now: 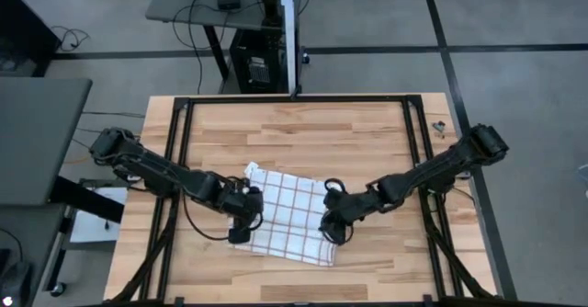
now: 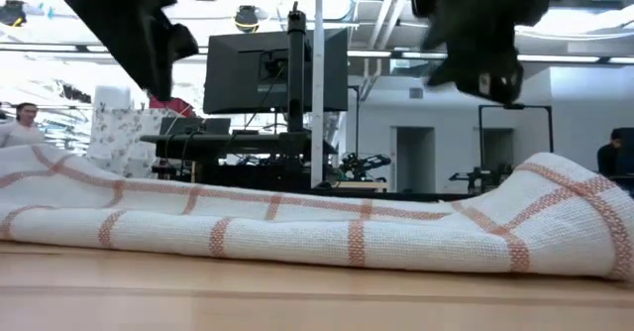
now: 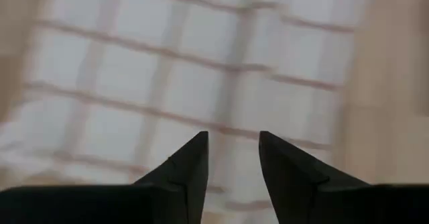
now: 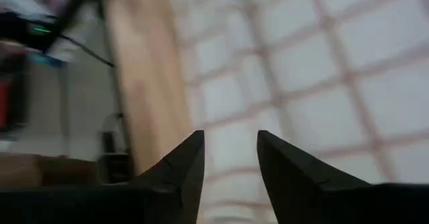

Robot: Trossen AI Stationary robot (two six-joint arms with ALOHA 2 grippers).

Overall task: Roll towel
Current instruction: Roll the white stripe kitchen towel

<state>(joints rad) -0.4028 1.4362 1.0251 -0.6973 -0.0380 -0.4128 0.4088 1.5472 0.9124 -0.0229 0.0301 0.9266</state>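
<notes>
Both open grippers flank towel (image 1: 287,210) near front edge.

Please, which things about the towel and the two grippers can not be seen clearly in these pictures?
- High view: the towel edges under the left gripper and right gripper are covered by the arms.
- Low view: both grippers are cut off by the top edge; the towel's far side hides behind its raised near fold.
- Wrist views: the cloth is blurred, so whether any part is rolled cannot be told. Both grippers' fingers stand apart, holding nothing.
</notes>
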